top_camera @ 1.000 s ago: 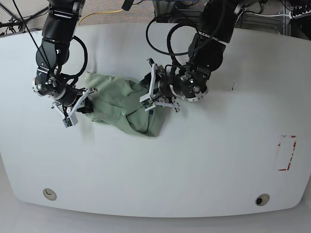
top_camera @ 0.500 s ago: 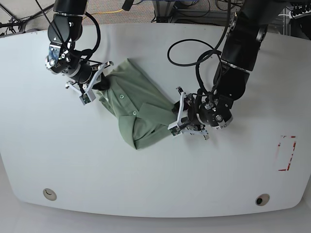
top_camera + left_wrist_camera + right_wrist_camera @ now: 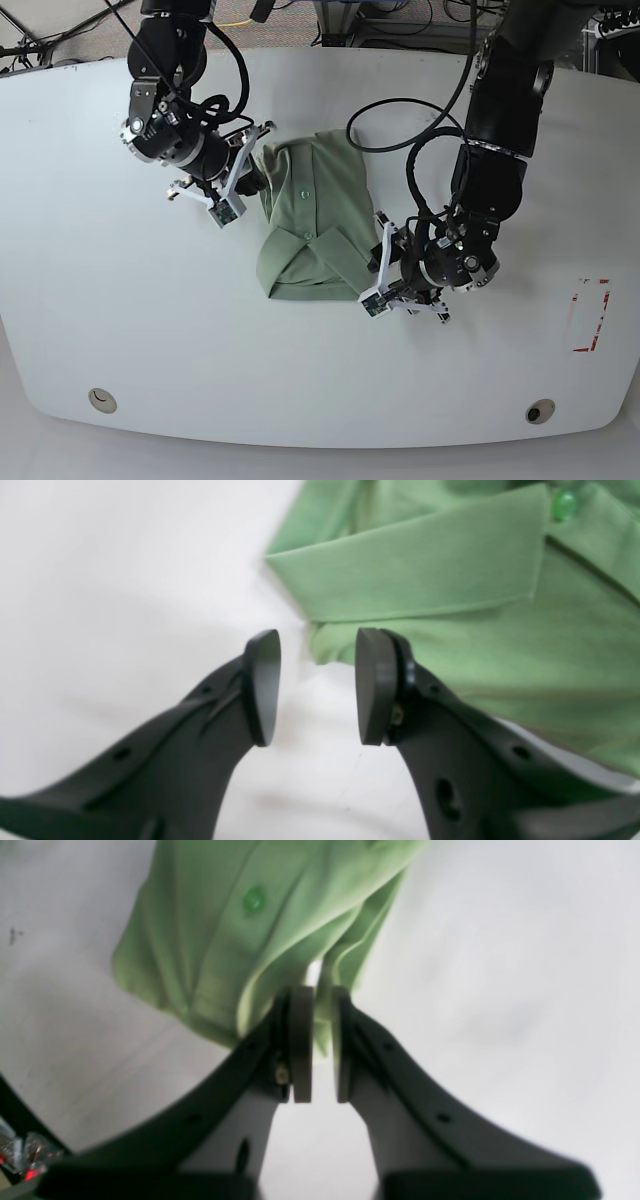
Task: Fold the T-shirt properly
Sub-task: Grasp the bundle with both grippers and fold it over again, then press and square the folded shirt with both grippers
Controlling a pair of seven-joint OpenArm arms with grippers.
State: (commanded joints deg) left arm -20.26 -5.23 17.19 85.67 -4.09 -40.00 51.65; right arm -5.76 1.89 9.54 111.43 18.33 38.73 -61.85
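The pale green T-shirt [image 3: 315,215] lies in a folded bundle on the white table, collar end toward the front. My left gripper [image 3: 380,275] is at the bundle's front right corner. In the left wrist view it [image 3: 316,680] is open, with the collar flap [image 3: 410,570] and a fabric corner just beyond the tips, not clamped. My right gripper [image 3: 250,178] is at the shirt's back left edge. In the right wrist view it [image 3: 321,1040] is nearly closed with a fold of the T-shirt [image 3: 225,930] between the pads.
The white table [image 3: 150,330] has a red marked rectangle [image 3: 590,315] at the right edge. Two round holes [image 3: 101,400] [image 3: 540,411] sit near the front edge. Black cables loop around both arms above the shirt.
The shirt has swung and shifted right and toward the front, now lying more upright. The left gripper moved forward and opened off the fabric. The right gripper moved right, still holding the fabric.
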